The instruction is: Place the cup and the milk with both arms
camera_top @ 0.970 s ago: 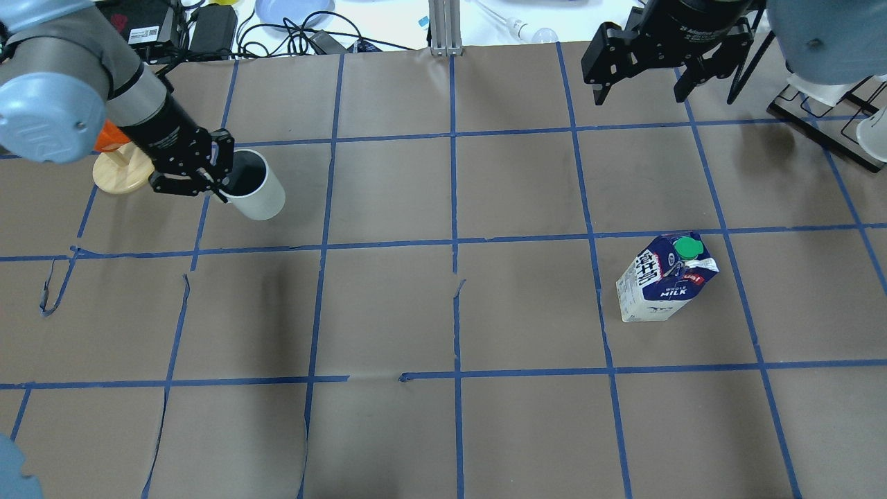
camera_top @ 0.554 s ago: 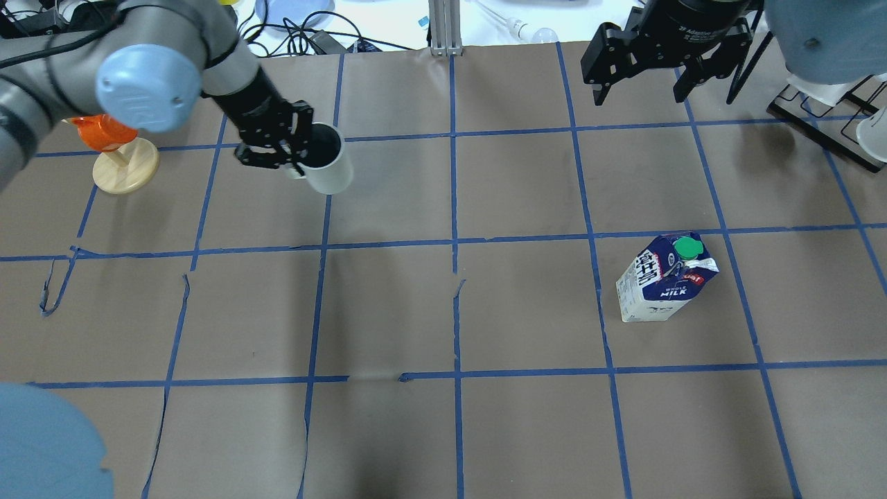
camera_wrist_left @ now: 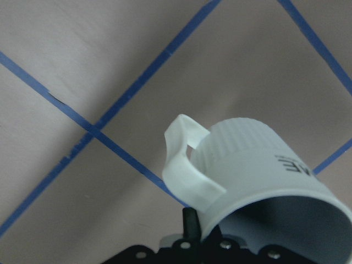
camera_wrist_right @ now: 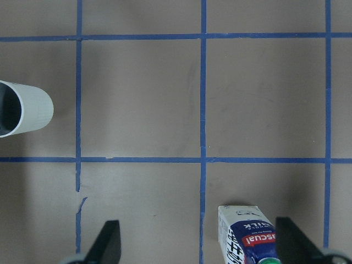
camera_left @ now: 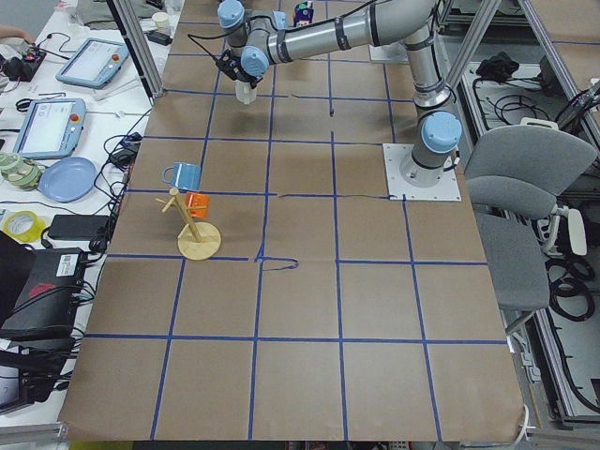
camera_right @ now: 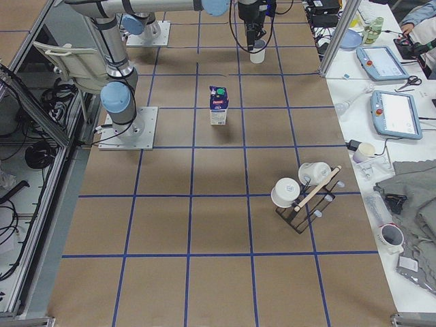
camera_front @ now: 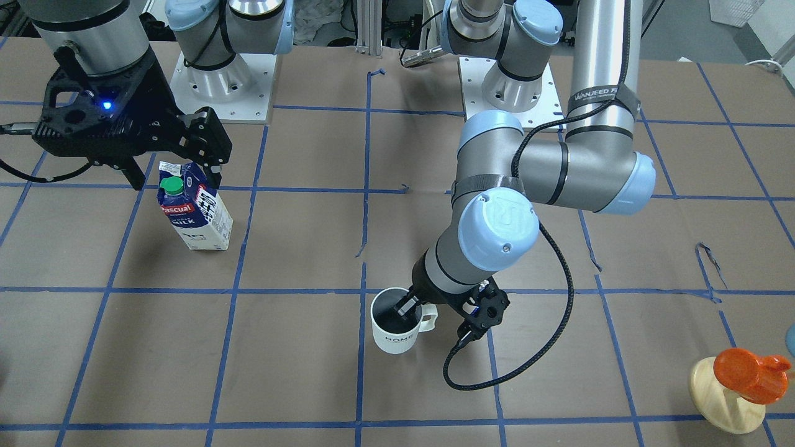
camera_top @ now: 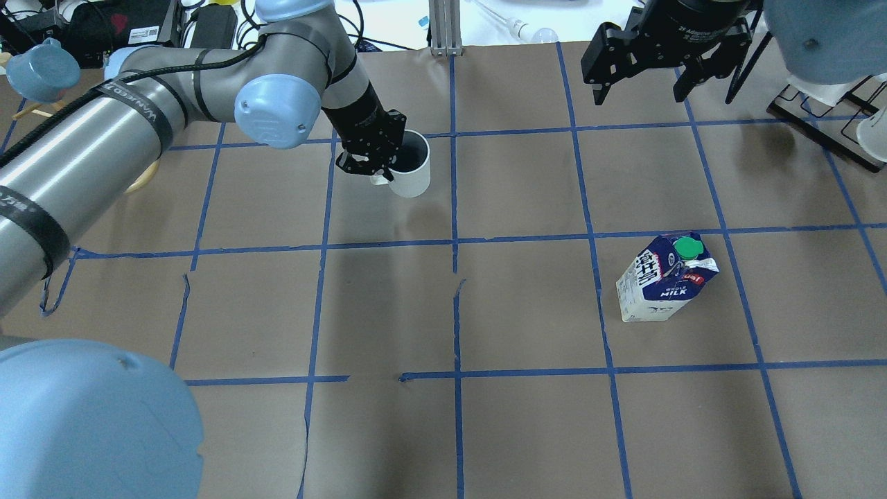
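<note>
The white cup [camera_top: 410,170] hangs from my left gripper [camera_top: 385,163], which is shut on its rim beside the handle, one finger inside. It is held just left of the table's centre line, in the second row of squares from the far edge. It also shows in the front view [camera_front: 395,329] and the left wrist view [camera_wrist_left: 264,165], above the brown paper. The milk [camera_top: 664,281] stands upright on the right half, green cap up. My right gripper [camera_top: 641,90] is open and empty, hovering high over the milk [camera_wrist_right: 247,239], which shows at the bottom edge of the right wrist view.
A wooden stand [camera_left: 192,225] with an orange and a blue cup is at the left far side. A black rack [camera_right: 306,194] with white cups is at the right far side. An aluminium post [camera_top: 443,28] stands at the far middle edge.
My left arm has carried the cup rightwards, from beside the wooden stand to near the centre line. The right gripper and the milk have not moved.
</note>
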Action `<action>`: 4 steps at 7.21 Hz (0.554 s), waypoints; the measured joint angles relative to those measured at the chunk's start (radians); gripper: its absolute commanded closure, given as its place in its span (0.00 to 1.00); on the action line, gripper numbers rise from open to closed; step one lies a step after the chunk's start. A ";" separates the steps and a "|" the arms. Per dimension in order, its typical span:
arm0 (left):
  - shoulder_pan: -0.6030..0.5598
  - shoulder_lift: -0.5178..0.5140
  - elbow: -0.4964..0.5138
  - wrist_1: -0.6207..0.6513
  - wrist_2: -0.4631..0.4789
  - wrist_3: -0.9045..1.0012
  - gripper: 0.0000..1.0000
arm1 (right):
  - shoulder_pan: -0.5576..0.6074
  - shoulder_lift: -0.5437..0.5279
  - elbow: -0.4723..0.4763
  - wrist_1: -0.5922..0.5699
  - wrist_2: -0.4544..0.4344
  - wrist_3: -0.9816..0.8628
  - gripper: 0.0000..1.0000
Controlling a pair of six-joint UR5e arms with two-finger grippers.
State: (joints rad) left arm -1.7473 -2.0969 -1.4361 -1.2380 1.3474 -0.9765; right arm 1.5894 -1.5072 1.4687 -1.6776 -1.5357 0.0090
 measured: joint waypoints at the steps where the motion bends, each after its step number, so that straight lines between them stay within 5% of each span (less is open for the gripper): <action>1: -0.019 -0.025 0.002 0.036 -0.008 -0.039 1.00 | 0.000 0.001 0.002 -0.001 0.001 -0.004 0.00; 2: -0.034 -0.047 0.003 0.065 -0.019 -0.074 1.00 | 0.000 0.002 0.004 -0.002 0.002 -0.007 0.00; 3: -0.044 -0.061 0.003 0.076 -0.034 -0.108 0.07 | 0.000 0.002 0.006 -0.001 0.002 -0.008 0.00; 4: -0.052 -0.068 0.003 0.081 -0.047 -0.142 0.07 | -0.001 0.002 0.007 0.000 0.002 -0.009 0.00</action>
State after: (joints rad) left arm -1.7991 -2.1645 -1.4328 -1.1568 1.3001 -1.1183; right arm 1.5887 -1.5052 1.4756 -1.6780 -1.5340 0.0000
